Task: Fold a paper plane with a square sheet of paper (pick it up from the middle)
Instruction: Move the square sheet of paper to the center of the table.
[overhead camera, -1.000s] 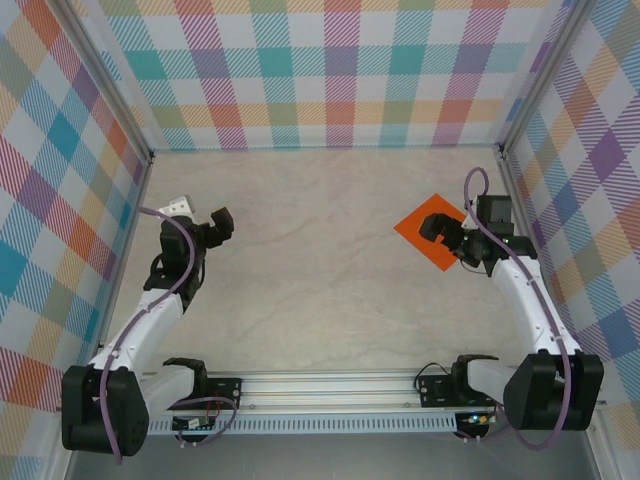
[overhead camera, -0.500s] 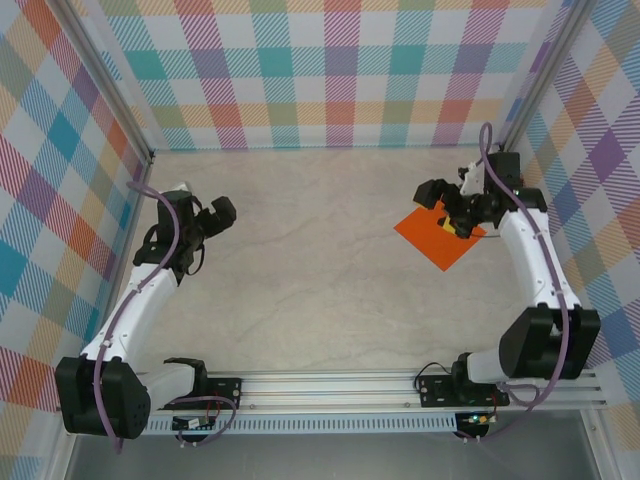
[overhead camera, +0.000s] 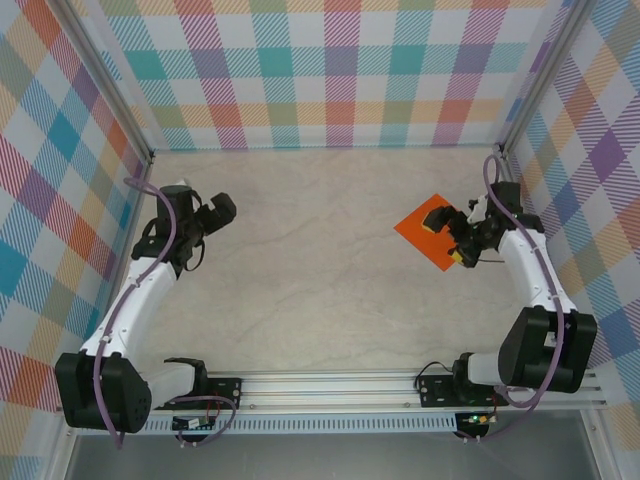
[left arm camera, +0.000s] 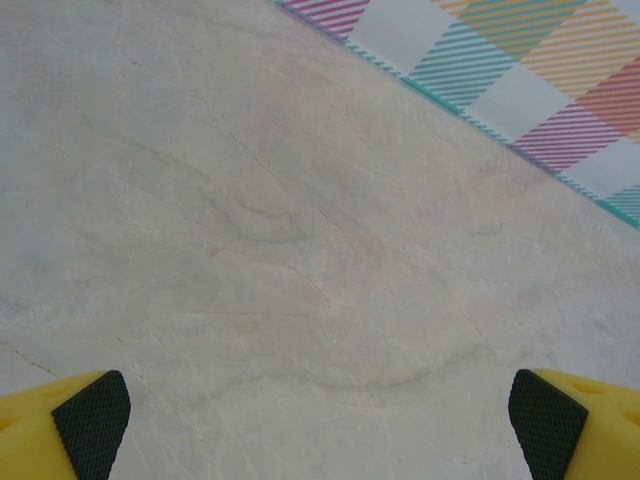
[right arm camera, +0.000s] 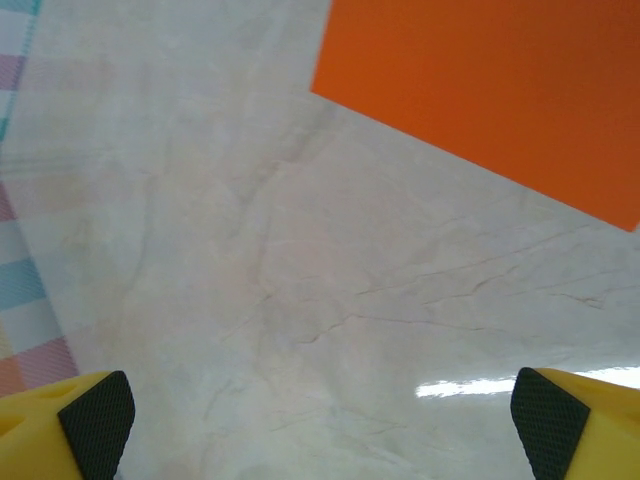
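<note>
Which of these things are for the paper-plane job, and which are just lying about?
For the job: orange paper sheet, left pincer, right pincer, both open.
Just there: table, checked walls.

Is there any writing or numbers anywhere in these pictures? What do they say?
There is none to read. The paper is plain orange, the walls bear only coloured checks, and the table has only marble veins.
</note>
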